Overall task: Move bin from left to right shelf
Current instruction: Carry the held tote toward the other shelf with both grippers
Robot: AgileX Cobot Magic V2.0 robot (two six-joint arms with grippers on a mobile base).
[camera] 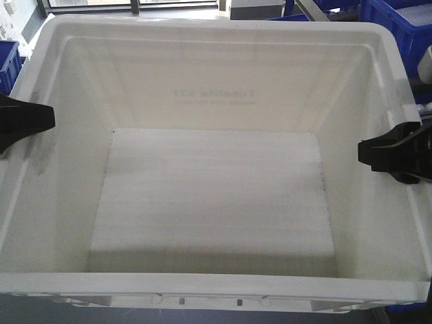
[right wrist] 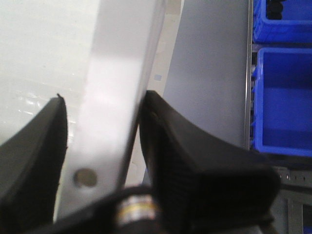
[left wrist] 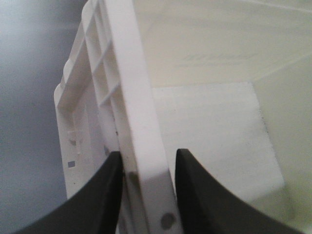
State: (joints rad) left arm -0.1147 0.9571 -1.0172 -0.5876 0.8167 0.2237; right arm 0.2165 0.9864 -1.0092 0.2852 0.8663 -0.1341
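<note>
The white bin [camera: 216, 28] fills the front view, empty, with mirrored black print showing through its far wall. My left gripper [camera: 48, 118] straddles its left rim and my right gripper [camera: 364, 152] its right rim. In the left wrist view the ribbed rim of the bin [left wrist: 130, 83] runs between the two black fingers of the left gripper [left wrist: 146, 157], which is shut on it. In the right wrist view the right gripper [right wrist: 102, 100] is shut on the bin's rim [right wrist: 122, 58], one finger inside the wall and one outside. Neither view shows which shelf is which.
Dark blue crates stand behind the bin at the top right [camera: 398, 20] and at the left edge [camera: 8, 64]. The right wrist view shows blue crates [right wrist: 285, 100] in a metal-framed rack beside a grey surface [right wrist: 209, 73]. A grey floor [left wrist: 29, 97] lies left of the bin.
</note>
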